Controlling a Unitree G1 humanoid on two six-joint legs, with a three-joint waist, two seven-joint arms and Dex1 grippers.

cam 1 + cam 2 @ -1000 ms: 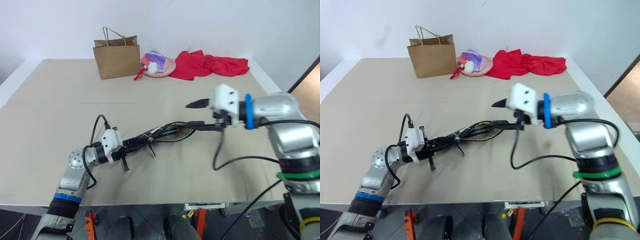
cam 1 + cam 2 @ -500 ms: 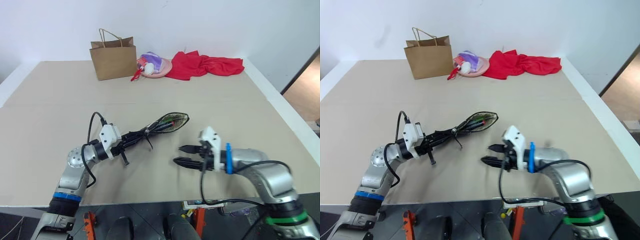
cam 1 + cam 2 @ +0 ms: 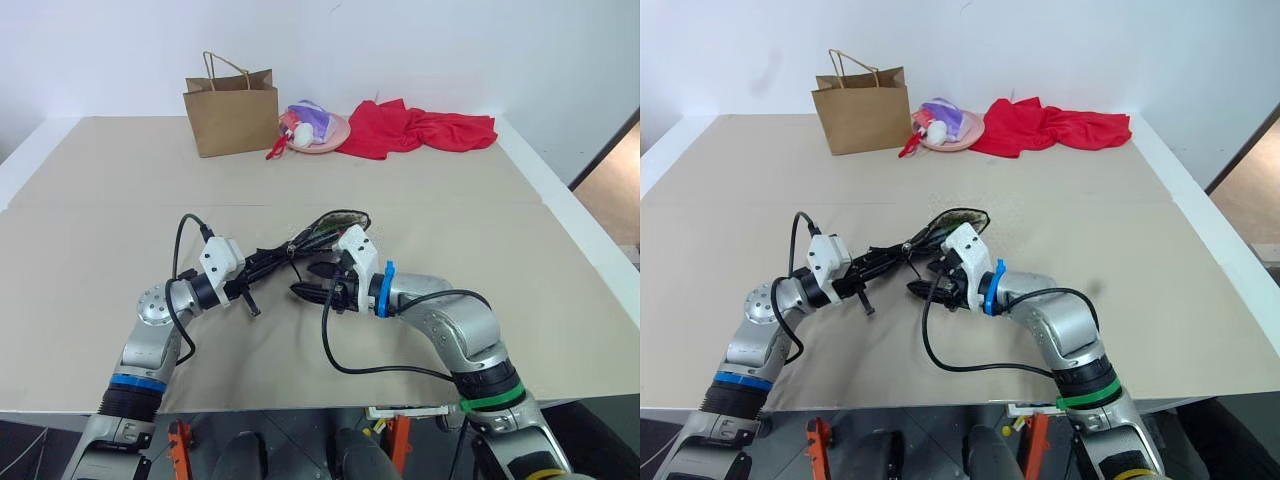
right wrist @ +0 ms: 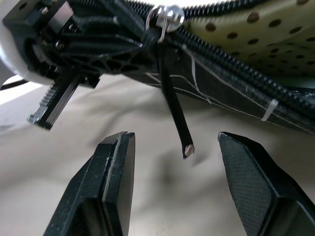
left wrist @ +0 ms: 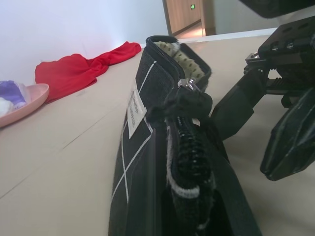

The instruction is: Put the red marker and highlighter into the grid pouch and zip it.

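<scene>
Here, left gripper (image 3: 262, 270) clamping end of soft black grid-lined fabric pouch (image 5: 147, 128), holding it above beige table (image 3: 100, 200). Right gripper (image 4: 183, 189) standing apart around dangling black zipper cord (image 4: 173, 114). Pouch looking light, floppy; thin cord likely slippery, best pinching near pull.
</scene>
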